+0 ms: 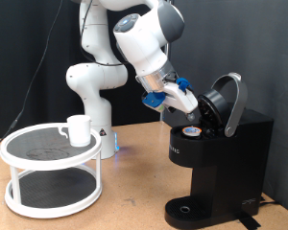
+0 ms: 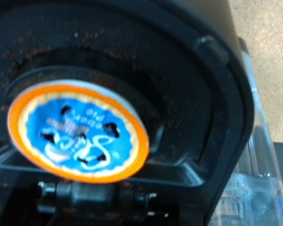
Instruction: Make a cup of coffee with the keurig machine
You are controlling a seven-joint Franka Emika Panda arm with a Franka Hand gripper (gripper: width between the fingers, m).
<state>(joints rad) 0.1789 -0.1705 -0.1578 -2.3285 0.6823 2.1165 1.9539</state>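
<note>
Black coffee machine (image 1: 216,153) is standing lid-up, pod (image 1: 192,132) sitting inside, just below the hovering gripper (image 1: 195,105), whose fingers are spread open.

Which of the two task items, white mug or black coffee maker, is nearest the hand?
The tall matte-black coffee maker: the hand is at its open lid. The white ceramic mug stands apart on the white round rack.

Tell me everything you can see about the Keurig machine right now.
The keurig machine is a tall matte-black brewer standing on the wooden table at the exterior view's right. Its rounded hinged lid is tilted up, open. A pod with a blue foil top and orange rim sits in the brew chamber. There is small white lettering on the front and a round drip base below, with no cup on it. The tool hovers just by the open chamber.
</note>
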